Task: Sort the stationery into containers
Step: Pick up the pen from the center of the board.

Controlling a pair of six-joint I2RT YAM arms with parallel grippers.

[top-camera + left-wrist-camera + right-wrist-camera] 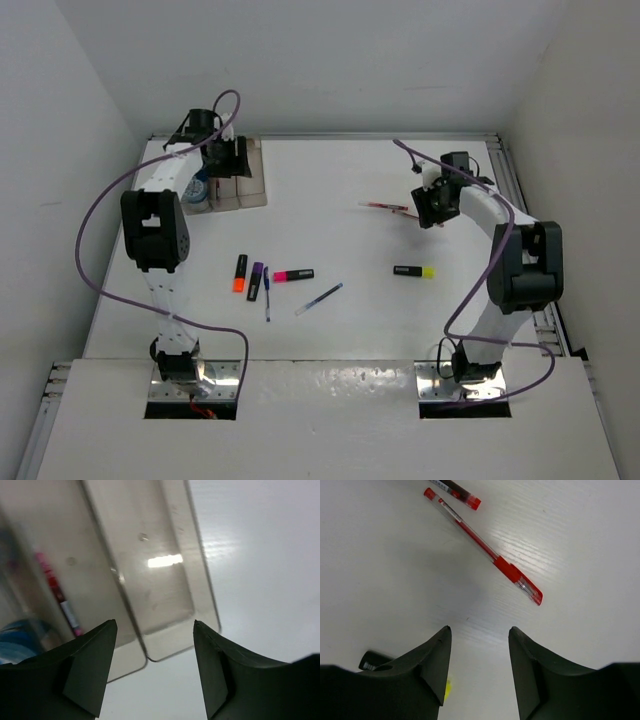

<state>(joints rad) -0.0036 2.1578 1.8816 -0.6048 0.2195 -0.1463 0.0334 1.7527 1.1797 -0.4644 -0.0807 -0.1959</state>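
So the bit that matters is the right claw (480, 628) and the nearer red pen (480, 542). From the wrist camera, that pen lies on the desk (580, 555) just ahead of the fingertips, not between them. Its long axis runs diagonally, thicker red end towards lower right. The jaws are partly apart with nothing in them. I'd guess it has to reach forward and twist a bit so the jaws cross the barrel. A second red pen (454, 489) sits just beyond. The right arm is clearly the closer one. The left claw (154, 622) hangs over the tan tray (202, 580) in the far left corner, jaws spread and holding nothing. There's a slotted red pen (57, 592) in there already.
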